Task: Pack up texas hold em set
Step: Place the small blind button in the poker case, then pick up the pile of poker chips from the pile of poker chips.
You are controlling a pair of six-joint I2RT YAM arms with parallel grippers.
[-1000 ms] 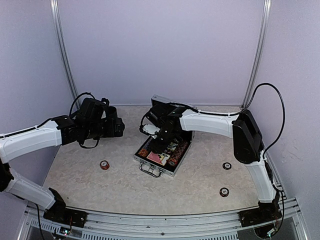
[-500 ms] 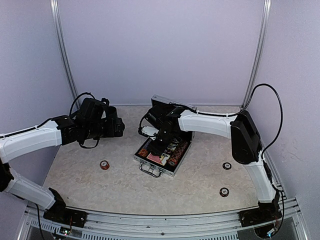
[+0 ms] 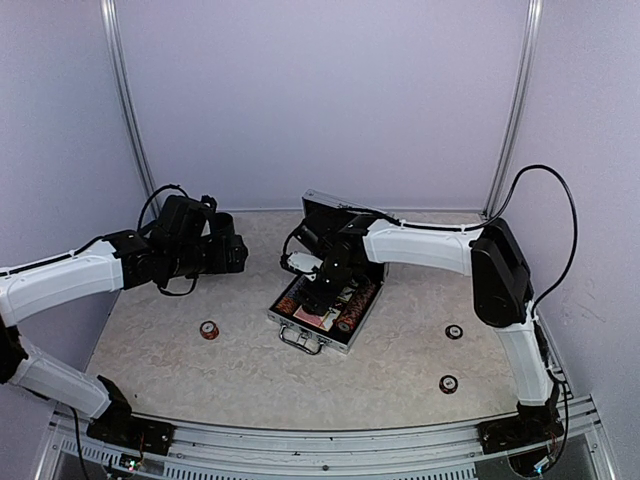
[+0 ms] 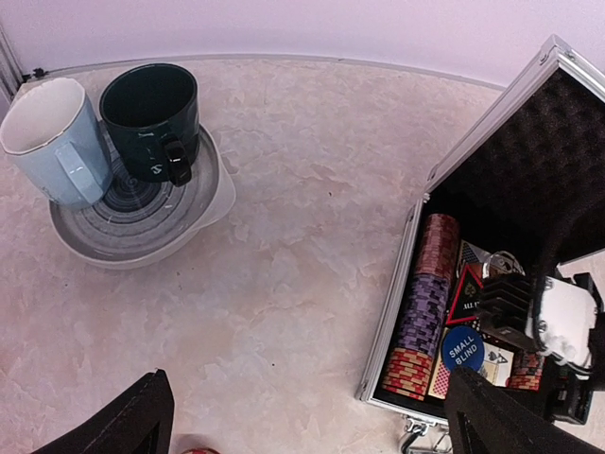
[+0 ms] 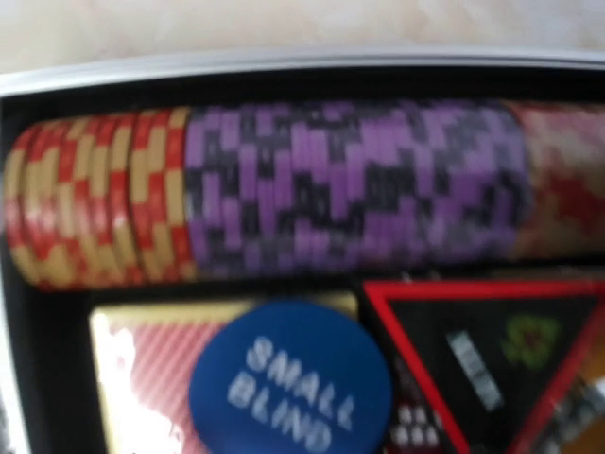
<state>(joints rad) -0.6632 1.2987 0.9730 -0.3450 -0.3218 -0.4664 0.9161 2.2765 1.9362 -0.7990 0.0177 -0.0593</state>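
Three small round buttons (image 3: 209, 329) lay loose on the surface (image 3: 250, 375), well apart from one another and outside the open case (image 3: 330, 340), so the set was not fully packed. From above, the case stood mid-surface with its lid (image 3: 318, 208) raised at the back. The right claw (image 3: 322, 292) was down inside it, and the left claw (image 3: 236, 254) hung off to the left, well clear.

The left wrist camera showed its own fingers (image 4: 132, 421) spread as wide as they go, with nothing between them. Two mugs (image 4: 151, 118) sat on a plate (image 4: 194, 227) far from the case. Inside the case, rows of chips (image 4: 423, 312) lined one wall, and a blue button (image 4: 463, 347) lay just beside the triangle marker (image 4: 466, 295), with the right arm's head directly over them.

The right wrist camera was blurred and close. It showed the chips, the blue button resting partly on a card deck (image 5: 142, 378), and the marker. No fingers showed, so I could not tell how wide that claw stood or whether it gripped anything.

The blue button seemed merely perched, not seated in a slot. A careless lift could drag it out or nudge the chips, and a piece riding high might stop the lid from shutting. Closing with an arm inside would jam it.
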